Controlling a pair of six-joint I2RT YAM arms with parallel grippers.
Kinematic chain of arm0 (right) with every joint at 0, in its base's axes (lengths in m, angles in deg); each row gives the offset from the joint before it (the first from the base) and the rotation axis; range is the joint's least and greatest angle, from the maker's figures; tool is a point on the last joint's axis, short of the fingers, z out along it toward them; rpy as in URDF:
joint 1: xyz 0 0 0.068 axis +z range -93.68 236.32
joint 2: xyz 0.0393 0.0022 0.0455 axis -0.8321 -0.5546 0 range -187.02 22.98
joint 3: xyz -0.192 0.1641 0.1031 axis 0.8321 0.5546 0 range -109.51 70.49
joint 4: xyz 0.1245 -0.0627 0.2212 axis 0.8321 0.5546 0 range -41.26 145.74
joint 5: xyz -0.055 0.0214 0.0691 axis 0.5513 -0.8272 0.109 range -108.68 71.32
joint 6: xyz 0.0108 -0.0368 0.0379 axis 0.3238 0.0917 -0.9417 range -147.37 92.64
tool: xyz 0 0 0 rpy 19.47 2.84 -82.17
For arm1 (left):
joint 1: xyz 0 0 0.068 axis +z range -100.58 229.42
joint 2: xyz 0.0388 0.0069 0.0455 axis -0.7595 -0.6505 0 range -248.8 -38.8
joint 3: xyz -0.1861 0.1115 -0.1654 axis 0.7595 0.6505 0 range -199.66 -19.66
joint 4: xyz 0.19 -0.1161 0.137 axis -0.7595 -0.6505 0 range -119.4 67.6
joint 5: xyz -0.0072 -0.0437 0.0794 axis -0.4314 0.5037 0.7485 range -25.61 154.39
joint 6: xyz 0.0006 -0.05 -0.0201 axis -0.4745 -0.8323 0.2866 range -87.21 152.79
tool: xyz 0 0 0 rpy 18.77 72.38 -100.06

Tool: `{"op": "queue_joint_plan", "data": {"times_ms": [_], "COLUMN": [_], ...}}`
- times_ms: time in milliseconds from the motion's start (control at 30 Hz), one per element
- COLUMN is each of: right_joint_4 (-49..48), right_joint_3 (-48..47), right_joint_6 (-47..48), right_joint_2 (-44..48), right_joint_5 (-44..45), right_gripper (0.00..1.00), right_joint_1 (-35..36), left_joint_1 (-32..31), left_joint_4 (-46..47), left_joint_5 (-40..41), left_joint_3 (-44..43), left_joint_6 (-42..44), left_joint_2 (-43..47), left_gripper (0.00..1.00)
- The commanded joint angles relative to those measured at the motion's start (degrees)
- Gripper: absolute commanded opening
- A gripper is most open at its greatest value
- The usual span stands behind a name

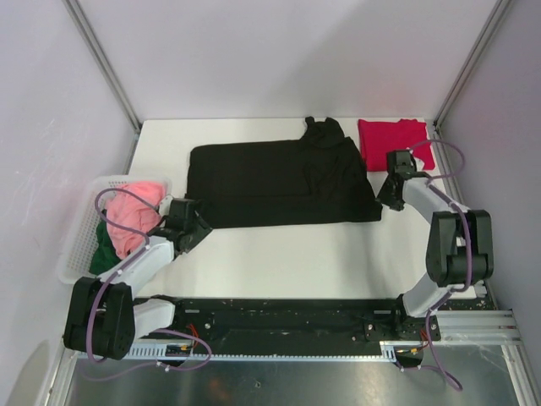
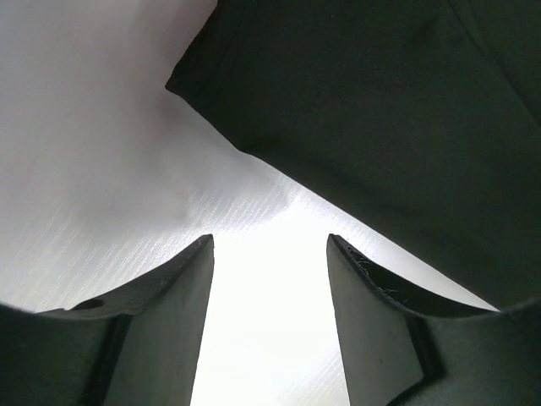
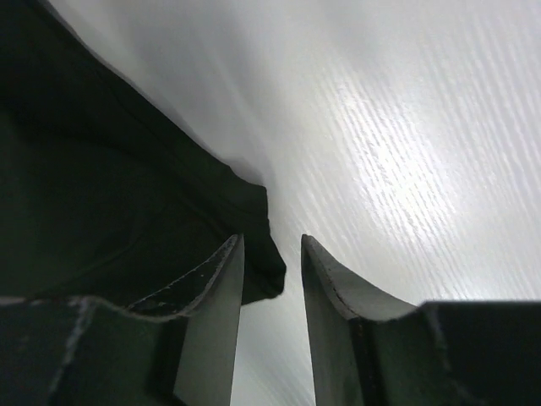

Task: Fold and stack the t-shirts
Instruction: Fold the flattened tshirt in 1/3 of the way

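A black t-shirt (image 1: pixel 279 182) lies folded into a long band across the middle of the white table. A crimson t-shirt (image 1: pixel 390 139) lies folded at the back right. My left gripper (image 1: pixel 196 222) sits low by the black shirt's near left corner. In the left wrist view the gripper (image 2: pixel 269 238) is open over bare table, the black cloth (image 2: pixel 380 110) just ahead of it. My right gripper (image 1: pixel 387 196) is at the shirt's near right corner. Its jaws (image 3: pixel 270 238) stand apart, and the corner of the black cloth (image 3: pixel 101 194) pokes loosely into the gap.
A white lattice basket (image 1: pixel 80 245) stands at the table's left edge, holding a pink garment (image 1: pixel 135 211) and a dark green one (image 1: pixel 106 254). Metal frame posts rise at the back corners. Bare white table shows in front of the black shirt.
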Motion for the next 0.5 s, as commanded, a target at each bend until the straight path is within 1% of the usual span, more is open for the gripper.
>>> {"op": "queue_joint_plan", "data": {"times_ms": [0,233,333,467], "right_joint_4": [-1.7,-9.3,-11.2,-11.4], "right_joint_3": [4.4,14.9,16.9,18.0], "right_joint_6": [-2.2,-4.8,-5.5,-6.4], "right_joint_2": [6.6,9.4,10.0,11.7], "right_joint_5": [-4.2,-12.0,-12.8,-11.2], "right_gripper": [0.38,0.38,0.38,0.38], "right_joint_1": [-2.0,-3.0,-3.0,-3.0], "left_joint_1": [0.6,0.6,0.6,0.7], "left_joint_4": [0.4,0.3,0.4,0.3], "left_joint_5": [1.7,1.6,1.6,1.7], "left_joint_3": [-0.5,-0.6,-0.5,-0.4], "left_joint_6": [-0.9,-0.4,-0.3,-0.1], "left_joint_2": [1.8,1.8,2.0,2.2], "left_gripper": [0.61,0.61,0.61,0.61]}}
